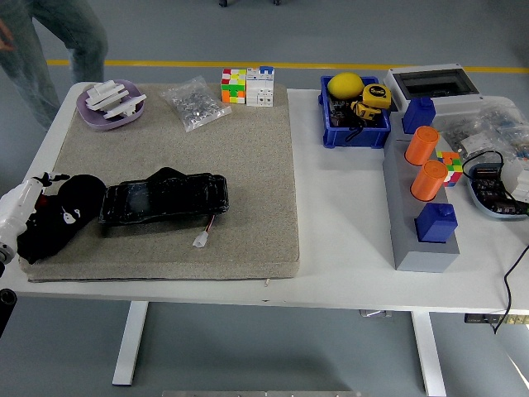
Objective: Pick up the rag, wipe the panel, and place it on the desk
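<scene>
The black rag [64, 217] lies crumpled on the left end of the grey mat [248, 165], with small white marks on it. Its right side touches the black panel [165, 197], a flat dark block wrapped in shiny film with a short wire and white plug at its lower right. My left hand [23, 205], white with dark tips, comes in at the picture's left edge and lies against the rag's left side, covering part of it. My right arm is out of view.
A purple dish [111, 106] with white parts, a bag of small parts [195, 102] and puzzle cubes [234, 86] stand at the mat's far edge. A blue bin [355, 132], a grey block [423, 203] with orange cylinders and a tray stand at the right. A person's legs [58, 41] show at the top left.
</scene>
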`<action>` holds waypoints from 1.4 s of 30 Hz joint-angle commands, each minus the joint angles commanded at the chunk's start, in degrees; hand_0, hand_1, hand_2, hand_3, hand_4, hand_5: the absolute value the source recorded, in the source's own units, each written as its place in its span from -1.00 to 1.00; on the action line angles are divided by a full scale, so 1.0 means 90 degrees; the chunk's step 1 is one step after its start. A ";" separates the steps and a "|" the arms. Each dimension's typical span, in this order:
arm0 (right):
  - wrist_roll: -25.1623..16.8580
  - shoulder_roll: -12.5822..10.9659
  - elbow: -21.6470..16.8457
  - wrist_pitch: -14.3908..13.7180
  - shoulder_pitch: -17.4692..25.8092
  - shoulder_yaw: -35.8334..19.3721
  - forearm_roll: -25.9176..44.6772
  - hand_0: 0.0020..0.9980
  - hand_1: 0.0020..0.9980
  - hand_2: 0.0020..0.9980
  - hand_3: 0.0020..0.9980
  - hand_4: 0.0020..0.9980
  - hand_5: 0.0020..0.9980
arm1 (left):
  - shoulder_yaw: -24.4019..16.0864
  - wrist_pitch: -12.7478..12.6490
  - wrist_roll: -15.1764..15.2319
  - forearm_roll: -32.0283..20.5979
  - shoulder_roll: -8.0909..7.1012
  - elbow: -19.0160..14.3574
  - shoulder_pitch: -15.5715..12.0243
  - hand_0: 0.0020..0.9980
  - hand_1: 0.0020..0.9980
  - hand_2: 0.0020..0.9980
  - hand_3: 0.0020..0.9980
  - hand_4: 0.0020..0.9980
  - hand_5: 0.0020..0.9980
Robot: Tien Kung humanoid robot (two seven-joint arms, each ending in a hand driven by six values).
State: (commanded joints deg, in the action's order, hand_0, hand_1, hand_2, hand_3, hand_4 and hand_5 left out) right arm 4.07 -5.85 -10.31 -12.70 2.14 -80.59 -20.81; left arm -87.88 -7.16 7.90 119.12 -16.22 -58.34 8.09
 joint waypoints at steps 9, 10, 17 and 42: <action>-0.0059 -0.0027 0.0000 -0.0084 -0.0006 -0.0157 -0.0112 0.59 0.44 0.41 0.28 0.99 0.02 | 0.0076 -0.0055 0.0033 -0.0037 0.0042 0.0190 -0.0003 0.08 0.46 0.60 0.28 0.43 -0.67; -0.0058 -0.0033 0.0000 -0.0086 -0.0004 -0.0130 -0.0097 0.59 0.44 0.41 0.28 0.99 0.02 | 0.0093 -0.0098 0.0040 -0.0031 0.0048 0.0192 0.0000 0.08 0.46 0.60 0.28 0.43 -0.67; -0.0102 -0.0031 0.0000 -0.0104 0.0010 -0.0111 -0.0036 0.59 0.44 0.41 0.28 0.98 0.01 | 0.0191 -0.0409 0.0073 0.0019 0.0068 0.0261 0.0051 -0.40 -0.10 0.22 0.12 0.07 -0.85; -0.0175 0.0007 0.0000 -0.0142 0.0000 -0.0335 -0.0181 0.57 0.42 0.39 0.25 0.96 -0.01 | 0.0170 -0.0563 -0.1053 0.0480 0.0212 -0.1924 -0.0452 -0.53 -0.53 0.03 -0.09 -0.53 -1.00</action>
State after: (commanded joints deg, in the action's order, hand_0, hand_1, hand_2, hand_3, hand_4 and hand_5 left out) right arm 2.49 -5.78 -10.31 -13.98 2.13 -83.61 -22.44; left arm -86.35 -12.23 -1.57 123.44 -14.32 -75.66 4.03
